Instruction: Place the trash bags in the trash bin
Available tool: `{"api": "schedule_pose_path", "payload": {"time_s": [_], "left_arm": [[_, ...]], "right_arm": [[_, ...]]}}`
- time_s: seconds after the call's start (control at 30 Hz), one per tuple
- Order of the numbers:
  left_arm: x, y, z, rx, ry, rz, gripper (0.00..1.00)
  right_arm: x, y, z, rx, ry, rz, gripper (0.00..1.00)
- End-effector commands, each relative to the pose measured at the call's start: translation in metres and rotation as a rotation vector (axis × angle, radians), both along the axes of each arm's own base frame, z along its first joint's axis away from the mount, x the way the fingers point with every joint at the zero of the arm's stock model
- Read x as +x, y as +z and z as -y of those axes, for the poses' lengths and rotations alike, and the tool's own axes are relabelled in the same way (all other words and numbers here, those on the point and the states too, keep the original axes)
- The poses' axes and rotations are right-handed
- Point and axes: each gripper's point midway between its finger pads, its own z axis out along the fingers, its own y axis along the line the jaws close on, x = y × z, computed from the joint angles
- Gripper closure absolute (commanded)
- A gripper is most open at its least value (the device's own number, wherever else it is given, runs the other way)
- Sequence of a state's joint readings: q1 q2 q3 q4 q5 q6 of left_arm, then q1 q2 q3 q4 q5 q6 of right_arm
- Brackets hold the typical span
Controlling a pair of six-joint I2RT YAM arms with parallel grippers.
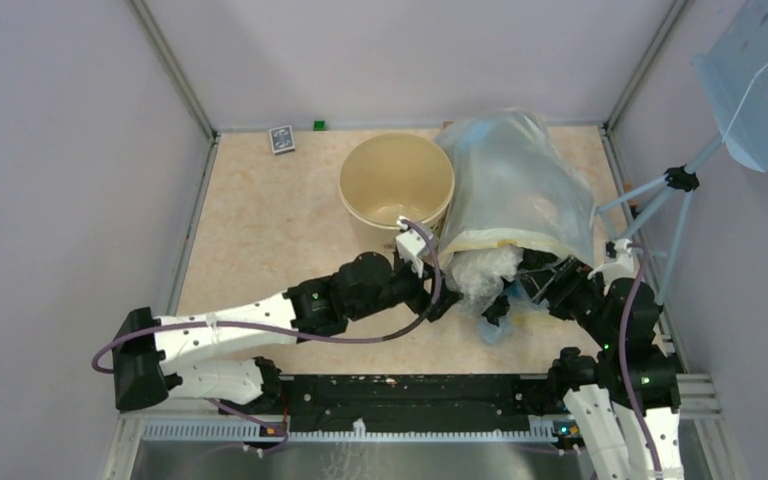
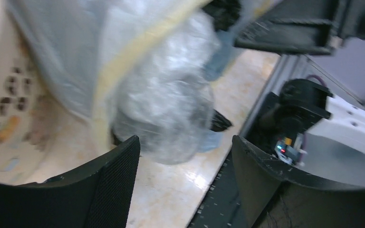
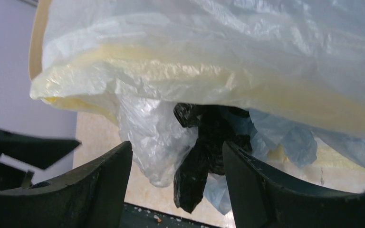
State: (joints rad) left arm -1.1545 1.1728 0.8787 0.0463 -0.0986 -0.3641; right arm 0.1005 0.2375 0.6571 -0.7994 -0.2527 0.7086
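- Found trash bin (image 1: 390, 175) upright at mid-back of table (image 1: 260, 220), translucent sack (image 1: 515, 185) on its side just right of it.
- Saw clear bag (image 1: 482, 270), black bag (image 3: 197, 161), blue bag (image 1: 495, 328) spilling from sack mouth.
- Left pincer (image 2: 185, 142): spread, empty, facing clear bag.
- Right pincer (image 3: 177, 147): spread, black bag dangling between fingers, unpinched.

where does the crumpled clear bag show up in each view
top external: clear bag centre, at the mouth of the translucent sack.
left wrist: clear bag centre, above the open jaws.
right wrist: clear bag left of centre, beside a black bag.
shared landmark: the yellowish rim bordering it.
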Motion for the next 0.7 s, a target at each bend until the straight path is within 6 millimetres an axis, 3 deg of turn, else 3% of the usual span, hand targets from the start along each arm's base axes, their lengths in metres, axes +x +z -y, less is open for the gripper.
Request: {"api": "schedule_pose_path", "payload": {"time_s": [0.0,0.13,0.43,0.57,0.67], "left_arm": [[-0.038,0.006,0.021,-0.064,-0.043,-0.027,0.24],[-0.036,-0.015,0.037,-0.086,0.017,-0.066,0.25],[0.014,-0.04,0.08,-0.151,0.204,-0.071,0.33],[0.058,-0.056,0.095,-0.165,0.285,-0.127,0.39],[0.096,-0.06,0.103,-0.193,0.319,-0.131,0.42]], "right_arm": [[0.021,0.029,0.005,0.027,-0.058,0.129,0.31],[0.033,0.03,0.018,0.015,-0.142,0.157,0.34],[0.059,0.03,0.026,0.015,-0.208,0.186,0.5],[0.068,0.027,0.034,-0.015,-0.247,0.173,0.64],[0.078,0.023,0.046,-0.053,-0.309,0.166,0.69]]}}
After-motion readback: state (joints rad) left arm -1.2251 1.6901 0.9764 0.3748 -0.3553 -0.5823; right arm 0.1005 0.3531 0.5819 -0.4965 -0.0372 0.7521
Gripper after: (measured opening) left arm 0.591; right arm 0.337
